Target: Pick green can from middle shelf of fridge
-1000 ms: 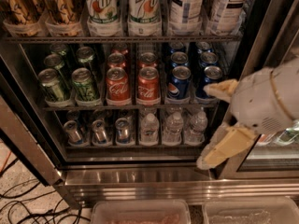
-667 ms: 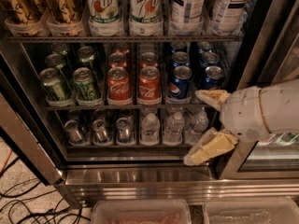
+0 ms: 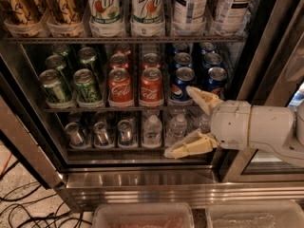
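The fridge stands open with its steel frame along the bottom. On the middle shelf, several green cans stand in two lanes at the left; the front ones are at the far left and beside it. Red Coca-Cola cans fill the middle lanes and blue Pepsi cans the right lanes. My gripper is open and empty at the right, in front of the Pepsi lanes and the shelf below. Its upper finger overlaps a Pepsi can. It is well to the right of the green cans.
The top shelf holds tall bottles, among them 7up and tea. The bottom shelf holds small cans and water bottles. A fridge frame post stands at the right. Cables lie on the floor at left. Two plastic bins sit below.
My gripper and arm have moved left, from beside the right post to in front of the Pepsi lanes. The cans have not moved.
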`<act>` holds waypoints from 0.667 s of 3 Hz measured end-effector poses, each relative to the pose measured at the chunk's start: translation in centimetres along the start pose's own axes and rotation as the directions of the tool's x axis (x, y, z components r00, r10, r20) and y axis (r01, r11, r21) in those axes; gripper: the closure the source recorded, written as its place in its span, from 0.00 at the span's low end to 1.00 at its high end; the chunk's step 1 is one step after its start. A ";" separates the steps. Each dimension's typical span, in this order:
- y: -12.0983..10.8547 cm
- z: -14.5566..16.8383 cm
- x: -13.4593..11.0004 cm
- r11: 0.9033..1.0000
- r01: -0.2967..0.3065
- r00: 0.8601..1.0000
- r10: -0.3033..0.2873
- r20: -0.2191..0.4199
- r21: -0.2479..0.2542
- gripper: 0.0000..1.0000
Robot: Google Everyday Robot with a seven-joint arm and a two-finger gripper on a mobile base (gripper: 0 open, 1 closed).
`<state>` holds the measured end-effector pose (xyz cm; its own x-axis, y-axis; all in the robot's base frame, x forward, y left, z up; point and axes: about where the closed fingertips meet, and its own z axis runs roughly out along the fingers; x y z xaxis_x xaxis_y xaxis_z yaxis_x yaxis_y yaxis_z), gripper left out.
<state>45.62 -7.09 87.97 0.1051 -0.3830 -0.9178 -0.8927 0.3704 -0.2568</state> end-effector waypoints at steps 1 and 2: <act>0.1 0.1 -0.1 1.000 -0.002 1.000 0.002 0.003 -0.002 0.00; 0.7 0.9 -1.1 0.998 -0.064 0.995 0.062 0.078 0.021 0.00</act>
<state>45.28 -5.68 88.59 0.0836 -0.2918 -0.9528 -0.8880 0.4121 -0.2041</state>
